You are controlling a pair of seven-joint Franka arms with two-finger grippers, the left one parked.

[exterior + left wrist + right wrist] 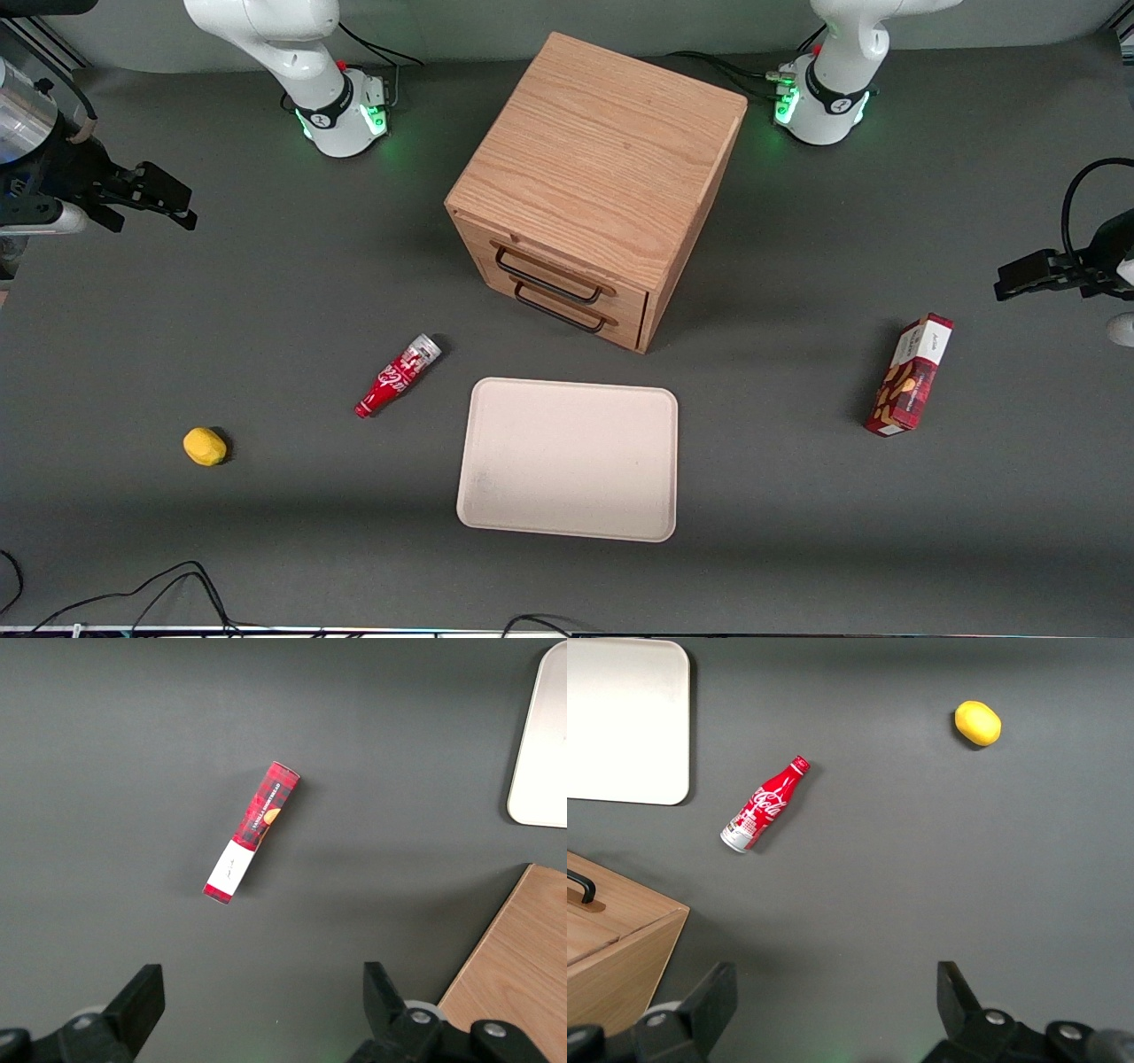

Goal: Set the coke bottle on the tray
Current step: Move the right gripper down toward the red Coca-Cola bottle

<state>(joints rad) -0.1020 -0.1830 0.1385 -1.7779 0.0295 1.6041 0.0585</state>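
Note:
The coke bottle [397, 377] lies on its side on the dark table, its silvery flat end pointing toward the drawer cabinet and its red neck toward the front camera. It also shows in the right wrist view, the coke bottle [764, 806] with white script. The cream tray [569, 458] lies flat beside it, apart from it, with nothing on it; a corner of the tray [620, 718] shows from the wrist. My right gripper [177, 206] hangs open and empty toward the working arm's end of the table, well away from the bottle. Its fingers [718, 988] are spread wide around empty air.
A wooden two-drawer cabinet [594, 177] stands farther from the front camera than the tray. A yellow lemon [205, 446] lies toward the working arm's end. A red snack box [910, 374] lies toward the parked arm's end. Cables [177, 585] trail at the table's near edge.

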